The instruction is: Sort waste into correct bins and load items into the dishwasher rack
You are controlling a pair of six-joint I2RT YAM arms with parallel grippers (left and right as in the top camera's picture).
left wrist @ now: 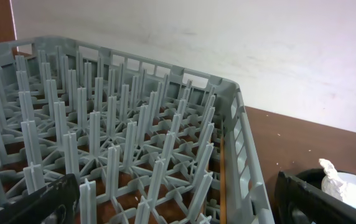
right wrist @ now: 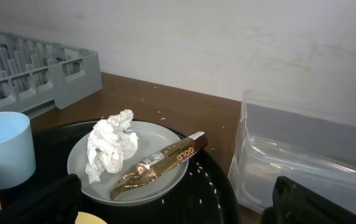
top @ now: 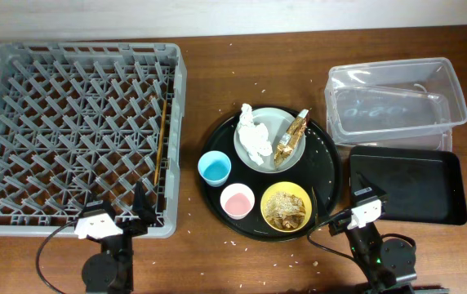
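The grey dishwasher rack [top: 70,131] fills the left side. A grey-green plate [top: 273,122] on the round black tray [top: 325,155] holds crumpled white tissue [top: 252,135] and a gold wrapper [top: 291,139]. In front stand a blue cup [top: 214,168], a pink cup [top: 237,200] and a yellow bowl [top: 286,206] of brown food scraps. The clear tub [top: 397,102] and black rectangular tray [top: 409,184] lie right. My left gripper [left wrist: 178,211] is open and empty over the rack's front right corner. My right gripper [right wrist: 172,211] is open and empty, facing the plate [right wrist: 159,134], tissue [right wrist: 111,148] and wrapper [right wrist: 162,160].
A thin brown stick [top: 162,131] lies along the rack's right inner edge. White crumbs are scattered on the round tray and the table. The clear tub [right wrist: 309,155] stands close to the right of my right gripper; the blue cup [right wrist: 4,146] stands at its left.
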